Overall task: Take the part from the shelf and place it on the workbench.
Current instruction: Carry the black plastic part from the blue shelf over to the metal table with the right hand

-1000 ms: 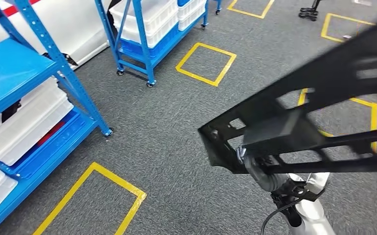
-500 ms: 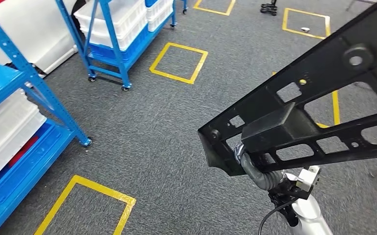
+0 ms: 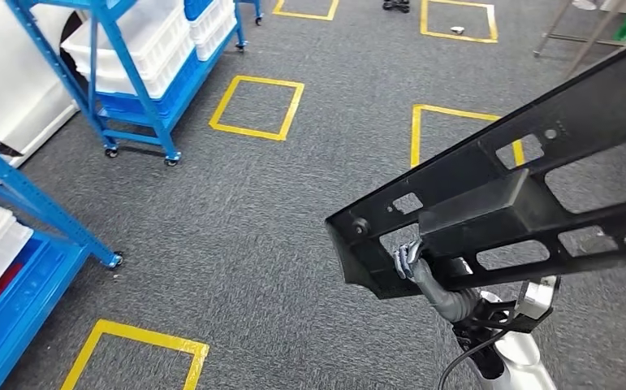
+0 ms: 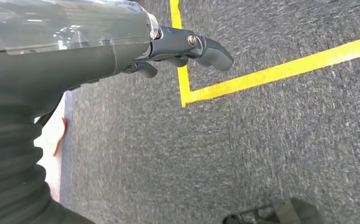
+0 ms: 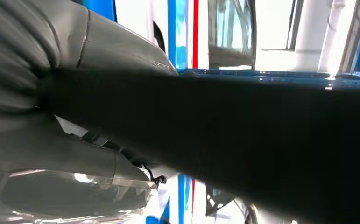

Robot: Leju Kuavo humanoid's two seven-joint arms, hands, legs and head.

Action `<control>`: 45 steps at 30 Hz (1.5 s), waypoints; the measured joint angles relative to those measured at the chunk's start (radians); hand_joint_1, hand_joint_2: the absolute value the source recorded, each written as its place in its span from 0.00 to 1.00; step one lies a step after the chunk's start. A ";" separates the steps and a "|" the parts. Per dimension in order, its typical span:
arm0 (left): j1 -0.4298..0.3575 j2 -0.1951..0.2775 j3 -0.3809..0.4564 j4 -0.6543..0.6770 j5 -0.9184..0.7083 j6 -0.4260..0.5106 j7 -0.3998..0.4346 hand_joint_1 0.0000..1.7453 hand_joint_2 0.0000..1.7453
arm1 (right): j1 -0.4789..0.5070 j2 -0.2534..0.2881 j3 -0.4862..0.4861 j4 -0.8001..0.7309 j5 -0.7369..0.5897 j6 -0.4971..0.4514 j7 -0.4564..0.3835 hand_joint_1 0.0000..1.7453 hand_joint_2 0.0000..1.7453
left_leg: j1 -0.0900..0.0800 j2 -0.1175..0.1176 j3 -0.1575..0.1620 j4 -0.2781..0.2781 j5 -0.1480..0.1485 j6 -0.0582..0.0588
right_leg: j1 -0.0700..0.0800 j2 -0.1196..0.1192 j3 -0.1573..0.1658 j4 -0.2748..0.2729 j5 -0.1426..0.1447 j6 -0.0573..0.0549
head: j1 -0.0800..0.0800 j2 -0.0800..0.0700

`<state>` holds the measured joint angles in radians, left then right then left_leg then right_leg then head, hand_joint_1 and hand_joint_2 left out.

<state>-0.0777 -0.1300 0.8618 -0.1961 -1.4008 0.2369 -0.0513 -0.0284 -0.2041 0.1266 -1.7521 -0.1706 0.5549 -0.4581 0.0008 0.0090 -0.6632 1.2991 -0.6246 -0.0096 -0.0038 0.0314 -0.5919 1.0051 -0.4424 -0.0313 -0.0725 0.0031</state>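
At the right of the frame, my right hand (image 3: 411, 262) grips the long black part (image 3: 504, 203) above the grey carpet (image 3: 236, 227); my left hand (image 4: 178, 49) hangs with fingers open, holding nothing.

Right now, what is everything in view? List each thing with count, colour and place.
part: one, black openwork frame, held up at right of the head view, above the floor.
shelf racks: two, blue; one on wheels far left, one at the near left edge.
bins: several, white, stacked on the racks.
floor squares: several, yellow tape outlines on grey carpet.
right hand: grey, grips the part's lower edge.
left hand: grey, holds nothing, fingers open, hangs over the carpet.
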 joint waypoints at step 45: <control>-0.005 -0.005 0.001 0.000 0.000 0.000 0.000 0.00 1.00 | 0.009 0.011 -0.060 0.000 0.240 -0.220 0.026 1.00 1.00 | 0.003 0.011 0.109 -0.292 0.153 0.045 | -0.008 -0.022 -0.138 0.272 -0.127 0.060 | 0.000 0.000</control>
<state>-0.0825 -0.1346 0.8631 -0.1961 -1.4007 0.2368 -0.0515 -0.0195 -0.1930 0.0666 -1.7516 0.0696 0.3348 -0.4324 0.0042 0.0199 -0.5546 1.0066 -0.4712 0.0349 -0.0119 0.0090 -0.7303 1.2768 -0.5695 0.0284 -0.0721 0.0031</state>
